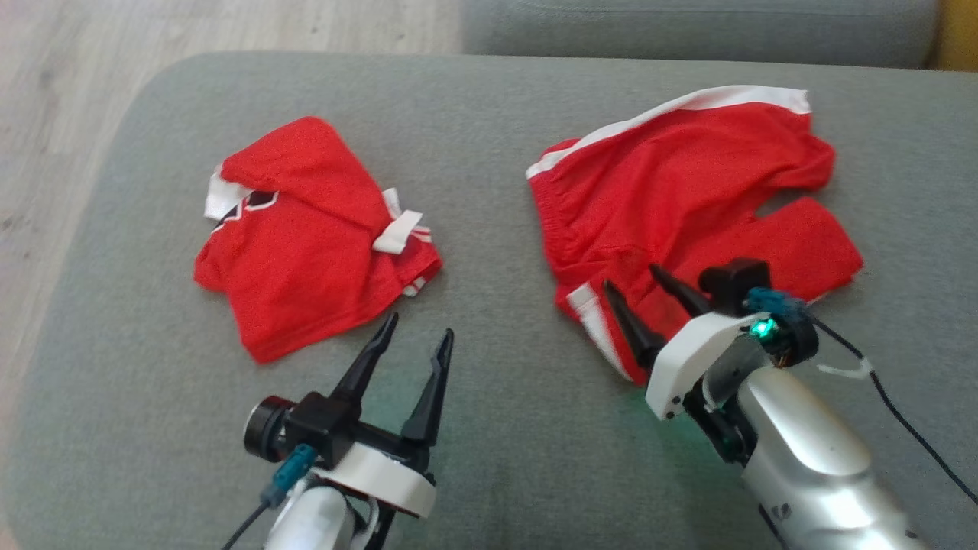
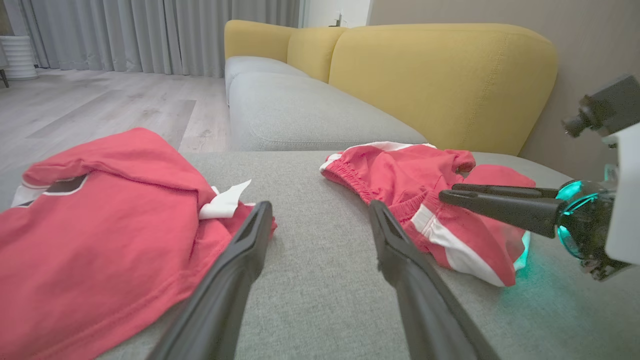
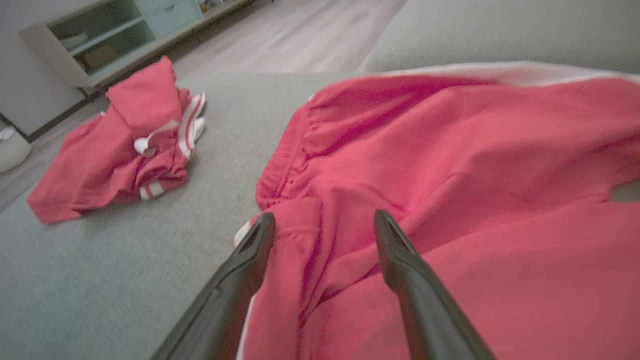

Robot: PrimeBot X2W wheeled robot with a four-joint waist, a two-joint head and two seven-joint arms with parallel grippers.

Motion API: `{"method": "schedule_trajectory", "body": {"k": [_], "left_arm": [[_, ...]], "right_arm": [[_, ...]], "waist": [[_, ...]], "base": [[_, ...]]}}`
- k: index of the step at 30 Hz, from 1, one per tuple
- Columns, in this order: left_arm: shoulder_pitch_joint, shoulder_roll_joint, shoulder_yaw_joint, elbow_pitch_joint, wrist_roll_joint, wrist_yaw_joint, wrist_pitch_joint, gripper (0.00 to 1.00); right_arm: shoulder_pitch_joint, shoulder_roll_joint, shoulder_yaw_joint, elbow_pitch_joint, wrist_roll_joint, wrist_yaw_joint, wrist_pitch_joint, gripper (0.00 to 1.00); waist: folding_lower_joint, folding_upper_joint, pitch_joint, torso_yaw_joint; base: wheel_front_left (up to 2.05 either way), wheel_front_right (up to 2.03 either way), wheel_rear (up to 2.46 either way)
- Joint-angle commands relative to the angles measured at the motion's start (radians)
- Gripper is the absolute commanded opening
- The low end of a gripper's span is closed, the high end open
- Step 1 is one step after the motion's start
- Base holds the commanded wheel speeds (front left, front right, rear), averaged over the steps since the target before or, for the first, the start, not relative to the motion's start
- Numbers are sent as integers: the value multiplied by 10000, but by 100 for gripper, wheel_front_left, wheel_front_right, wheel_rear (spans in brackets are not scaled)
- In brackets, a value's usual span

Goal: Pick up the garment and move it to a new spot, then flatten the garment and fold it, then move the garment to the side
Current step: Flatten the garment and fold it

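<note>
Left gripper (image 2: pixel 320 206) fingers spread over cushion (image 2: pixel 320 280). Shirt (image 2: pixel 100 225) left; shorts (image 2: pixel 415 170) right, right gripper (image 2: pixel 448 192) over them.

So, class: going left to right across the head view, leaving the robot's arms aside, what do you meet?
Floor → shirt → shorts

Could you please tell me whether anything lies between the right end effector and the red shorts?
Nothing visible does: the open right end effector sits directly at the red shorts, near their white-striped edge.
</note>
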Motion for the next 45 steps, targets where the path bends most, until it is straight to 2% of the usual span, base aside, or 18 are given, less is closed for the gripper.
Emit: {"method": "schedule_trajectory", "body": {"k": [1,6,9,13,17,26,31,37,45], "left_arm": [[-418,18,410,-278,-14,12,-94,100],[-290,22,660,-351,62,34,-94,100],[-185,27,800,-418,140,18,-94,100],[-126,27,884,-497,207,1,-94,100],[-207,26,855,-547,257,-31,-94,100],[-400,24,750,-487,297,-91,-94,100],[-549,23,654,-441,310,-116,-94,100],[-684,24,575,-372,338,-137,-94,100],[-801,42,537,-347,361,-150,-94,100]], "right_arm": [[-198,113,9,-391,-79,-9,-217,100],[200,44,-854,-1027,-558,-9,-1016,100],[821,108,-2079,-1600,-1208,-9,-1606,100],[1630,423,-3555,-2157,-1807,-9,-1873,100],[2156,698,-4749,-2576,-2421,-9,-1861,100],[1927,863,-5812,-3130,-3242,-9,-1321,100],[1396,873,-6494,-2740,-3474,-9,-740,100],[562,875,-7107,-1728,-3090,-9,-249,100],[-221,876,-7170,-557,-3368,-9,-235,100]], "waist": [[-1,0,-109,-178],[-1,0,-297,-757],[-1,0,-390,-1194],[-1,0,-352,-1511],[-1,0,-154,-1593],[-1,0,264,-1419],[-1,0,545,-1144],[-1,0,845,-802],[-1,0,1092,-608]], "base": [[0,0,0],[0,0,0],[0,0,0],[0,0,0],[0,0,0],[0,0,0],[0,0,0],[0,0,0],[0,0,0]]}}
